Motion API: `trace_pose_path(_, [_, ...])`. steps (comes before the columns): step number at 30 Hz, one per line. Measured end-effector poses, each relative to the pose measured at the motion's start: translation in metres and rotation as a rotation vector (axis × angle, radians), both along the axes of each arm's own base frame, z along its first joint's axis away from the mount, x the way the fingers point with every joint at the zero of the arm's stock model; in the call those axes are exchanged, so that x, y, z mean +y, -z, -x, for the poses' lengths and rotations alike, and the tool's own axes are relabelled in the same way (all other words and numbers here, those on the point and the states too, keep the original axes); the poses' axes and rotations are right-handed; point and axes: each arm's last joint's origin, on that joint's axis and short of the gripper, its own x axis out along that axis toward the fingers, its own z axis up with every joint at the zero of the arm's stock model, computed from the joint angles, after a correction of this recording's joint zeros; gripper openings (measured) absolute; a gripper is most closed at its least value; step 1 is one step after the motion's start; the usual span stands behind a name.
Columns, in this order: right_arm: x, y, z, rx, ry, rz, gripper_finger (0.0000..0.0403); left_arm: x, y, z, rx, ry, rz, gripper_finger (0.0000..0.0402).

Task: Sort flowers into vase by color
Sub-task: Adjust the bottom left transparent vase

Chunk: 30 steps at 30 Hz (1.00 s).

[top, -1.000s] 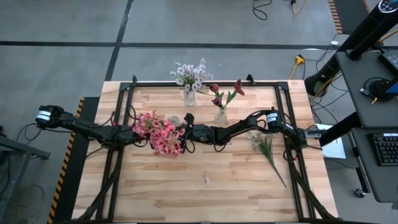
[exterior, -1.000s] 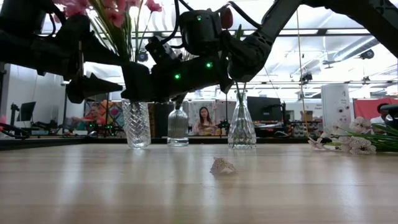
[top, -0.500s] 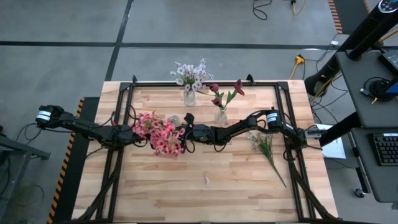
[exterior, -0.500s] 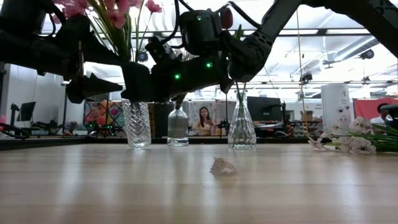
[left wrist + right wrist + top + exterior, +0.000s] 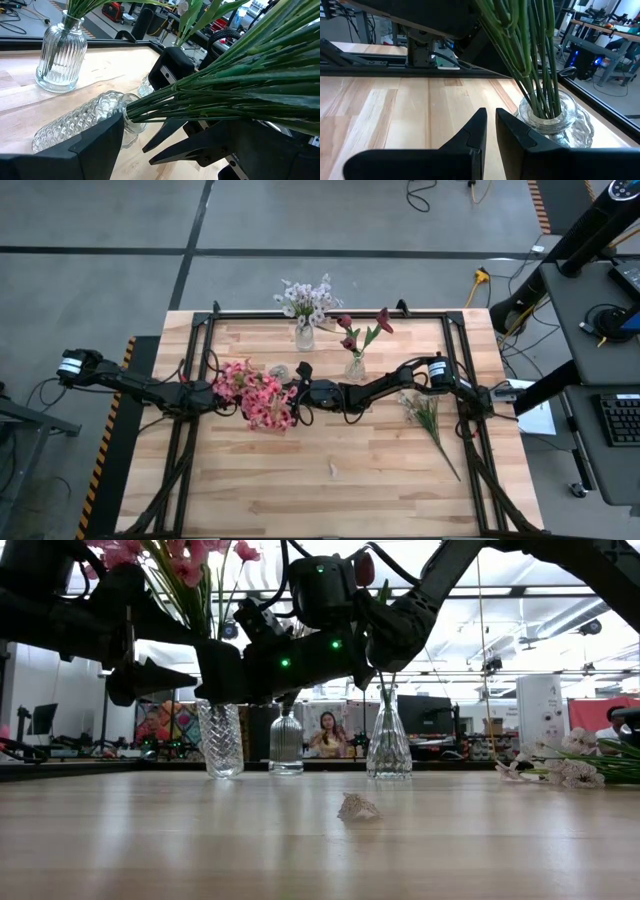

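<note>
Pink flowers (image 5: 255, 395) stand with their green stems (image 5: 225, 85) in a cut-glass vase (image 5: 220, 740) at mid-table, leaning toward the left. My left gripper (image 5: 218, 393) is open beside them, its fingers one above the other near the vase mouth (image 5: 127, 112). My right gripper (image 5: 490, 117) is shut and reaches in level from the right, its tips close beside the same vase (image 5: 552, 117). White-lilac flowers stand in a ribbed vase (image 5: 304, 335) at the far edge. Dark red blooms stand in a patterned vase (image 5: 355, 367). My left gripper has its open fingers beside the pink stems by the vase mouth; whether a finger touches stems or glass, I cannot tell. My right gripper's shut fingers (image 5: 512, 132) lie right beside the vase's shoulder; whether they touch it, I cannot tell.
Loose white-lilac stems (image 5: 428, 420) lie flat on the table's right side. A small fallen blossom (image 5: 358, 807) lies near the front middle. Black frame rails (image 5: 330, 313) run along the table's far, left and right edges. The near half of the wood is bare.
</note>
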Motion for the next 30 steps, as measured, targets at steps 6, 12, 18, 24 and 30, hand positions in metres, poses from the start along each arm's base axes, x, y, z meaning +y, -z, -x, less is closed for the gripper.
trace_pose_path(6, [0.0000,0.0000,0.0000,0.000,0.000,0.000,0.0033,0.0000,0.0000,0.0000,0.000,0.000,0.000,0.0332])
trace_pose_path(12, [0.0000,0.0000,0.0000,0.000,0.000,0.000,0.0033,0.0000,0.0000,0.0000,-0.001,0.000,0.004,0.0332])
trace_pose_path(18, [0.0000,0.0000,0.0000,0.000,-0.001,0.003,0.0033,0.0000,0.0000,0.0000,-0.001,-0.001,0.003,0.0332])
trace_pose_path(24, [0.0000,0.0000,0.0000,0.001,-0.001,0.003,0.0033,0.0000,0.0000,0.0000,-0.003,-0.001,0.007,0.0332])
trace_pose_path(30, [0.0000,0.0000,0.0000,0.001,-0.002,0.003,0.0033,0.0000,0.0000,0.0000,-0.006,-0.002,0.014,0.0332])
